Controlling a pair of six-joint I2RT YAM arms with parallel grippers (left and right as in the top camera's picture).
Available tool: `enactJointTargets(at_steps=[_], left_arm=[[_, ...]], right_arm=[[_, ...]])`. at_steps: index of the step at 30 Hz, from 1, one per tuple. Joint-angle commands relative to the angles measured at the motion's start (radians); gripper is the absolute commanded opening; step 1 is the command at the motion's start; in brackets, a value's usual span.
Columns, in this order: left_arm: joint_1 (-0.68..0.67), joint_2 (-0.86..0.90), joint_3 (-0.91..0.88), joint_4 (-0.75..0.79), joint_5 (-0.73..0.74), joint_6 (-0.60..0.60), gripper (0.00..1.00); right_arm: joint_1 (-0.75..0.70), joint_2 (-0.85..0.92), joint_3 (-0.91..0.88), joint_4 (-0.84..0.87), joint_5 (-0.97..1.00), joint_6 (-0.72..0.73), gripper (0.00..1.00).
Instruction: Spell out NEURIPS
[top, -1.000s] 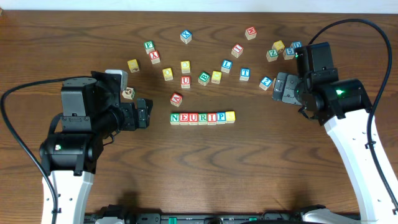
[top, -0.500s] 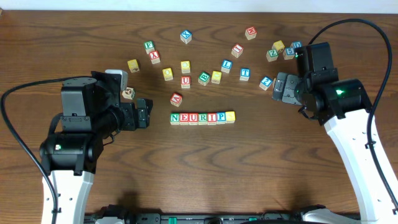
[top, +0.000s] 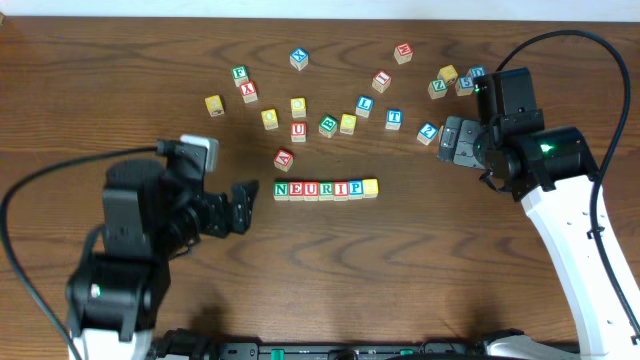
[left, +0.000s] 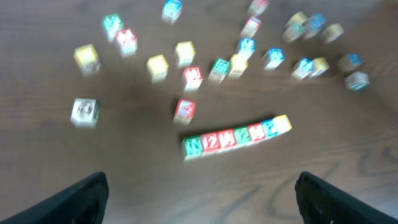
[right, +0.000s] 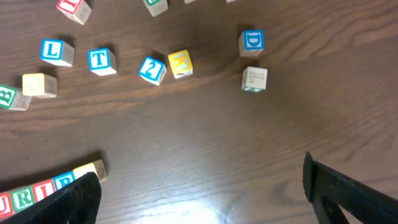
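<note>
The left arm has drawn back toward the near edge of the table (top: 330, 270) since a second ago, and its wrist view is blurred. The left gripper (top: 242, 206) now sits slightly nearer that edge than the row, off its N end and apart from it, with the fingers spread wide and nothing between them. The NEURIPS row (top: 326, 188) has not shifted. It lies around the middle of the table, seven cubes touching side by side, reading N, E, U, R, I, P and ending in a yellow-faced cube (top: 370, 186) whose letter is too small to read. The right arm has not moved. The right gripper (top: 446, 140) hangs toward the far right corner, jaws wide and empty, well apart from the row. The loose cubes (top: 346, 123) are scattered between the row and the far edge as before, the red A cube (top: 284, 158) closest to the N end but not touching it.
</note>
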Motion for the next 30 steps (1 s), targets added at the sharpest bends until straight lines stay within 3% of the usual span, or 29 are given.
enactJointTargets(at_steps=[1, 12, 23, 30], left_arm=[[-0.036, -0.105, -0.094, 0.076, -0.005, 0.008, 0.94], [-0.059, -0.395, -0.370, 0.399, -0.005, 0.008, 0.94], [-0.059, -0.655, -0.742, 0.946, -0.006, 0.008, 0.94], [-0.056, -0.835, -0.934, 1.076, -0.063, 0.008, 0.94]], right_arm=[[-0.003, -0.014, 0.002, 0.000, 0.014, -0.013, 0.99], [-0.003, -0.014, 0.002, 0.000, 0.014, -0.013, 0.99], [-0.003, -0.014, 0.002, 0.000, 0.014, -0.013, 0.99], [-0.003, -0.014, 0.002, 0.000, 0.014, -0.013, 0.99]])
